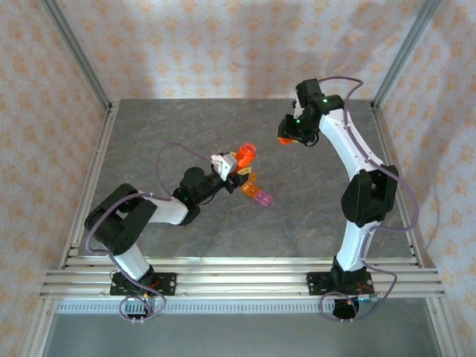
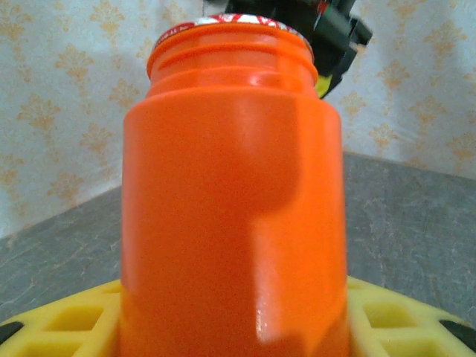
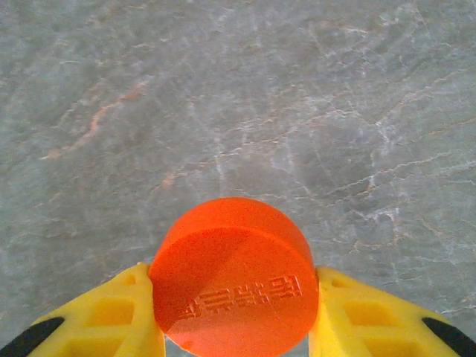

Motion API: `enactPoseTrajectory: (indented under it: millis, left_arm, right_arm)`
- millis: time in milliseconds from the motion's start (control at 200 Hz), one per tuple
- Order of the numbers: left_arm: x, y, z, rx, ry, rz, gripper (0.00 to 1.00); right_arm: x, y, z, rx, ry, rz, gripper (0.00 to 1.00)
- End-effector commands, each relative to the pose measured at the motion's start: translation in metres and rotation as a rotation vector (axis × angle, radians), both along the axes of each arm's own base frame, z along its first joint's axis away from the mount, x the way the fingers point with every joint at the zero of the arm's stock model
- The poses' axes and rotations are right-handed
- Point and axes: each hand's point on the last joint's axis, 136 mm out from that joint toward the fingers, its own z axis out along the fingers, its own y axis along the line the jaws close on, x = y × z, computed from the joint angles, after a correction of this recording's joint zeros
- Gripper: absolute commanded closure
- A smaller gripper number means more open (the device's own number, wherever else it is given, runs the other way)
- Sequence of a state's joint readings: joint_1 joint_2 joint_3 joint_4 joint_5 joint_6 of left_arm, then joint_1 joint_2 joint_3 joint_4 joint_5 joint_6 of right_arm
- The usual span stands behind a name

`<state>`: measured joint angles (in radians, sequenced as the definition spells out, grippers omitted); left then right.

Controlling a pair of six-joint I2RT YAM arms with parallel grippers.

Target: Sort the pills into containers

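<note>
**Grey stone table, bottle in one gripper and cap in the other**

Grey veined stone covers the table (image 1: 186, 141), which is closed in by patterned wallpaper (image 1: 223, 44) and metal frame posts (image 1: 78, 52).

Near the middle of the overhead view, the left gripper (image 1: 236, 166) is clamped on an orange bottle (image 1: 245, 154). In the left wrist view the bottle (image 2: 234, 223) stands upright and takes up most of the frame. Yellow fingers (image 2: 67, 316) press in at both lower corners. The bottle has no cap, and a thin red-and-white edge shows along its top rim.

The two containers lie on the table just below and right of that gripper, side by side and touching. The orange container (image 1: 248, 186) is nearer the fingers, and the pink container (image 1: 262, 198) is further toward the lower right.

In the upper right of the overhead view, well apart from the bottle, the right gripper (image 1: 287, 138) is raised above the table. The right wrist view shows it clenched on a round orange cap (image 3: 234, 279), with a yellow finger (image 3: 123, 316) against each side. Raised lettering runs across the cap's flat face, and bare stone lies beneath it.
</note>
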<state>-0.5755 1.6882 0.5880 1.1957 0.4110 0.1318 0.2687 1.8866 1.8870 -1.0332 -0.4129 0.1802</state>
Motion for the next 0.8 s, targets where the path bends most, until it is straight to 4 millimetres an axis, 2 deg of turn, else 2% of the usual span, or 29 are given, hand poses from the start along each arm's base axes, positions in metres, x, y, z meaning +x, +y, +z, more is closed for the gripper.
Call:
enactPoseTrajectory:
  millis: [0,215,440,791]
  left_arm:
    - [0.011,0.003,0.014,-0.009,-0.086,0.025,1.0]
    - [0.026,-0.004,0.011,0.006,-0.108,0.02,1.0]
    - [0.038,-0.012,0.008,0.034,-0.14,0.004,1.0]
    - [0.039,-0.02,0.007,0.048,-0.162,-0.031,1.0]
  right_arm:
    - [-0.017,0.01,0.031,0.05,-0.011,0.057,0.63]
    - [-0.022,0.026,0.049,0.115,-0.007,0.131,0.63]
    - [-0.037,0.045,0.061,0.191,0.013,0.259,0.63]
    - [-0.062,0.059,0.073,0.269,0.04,0.426,0.63]
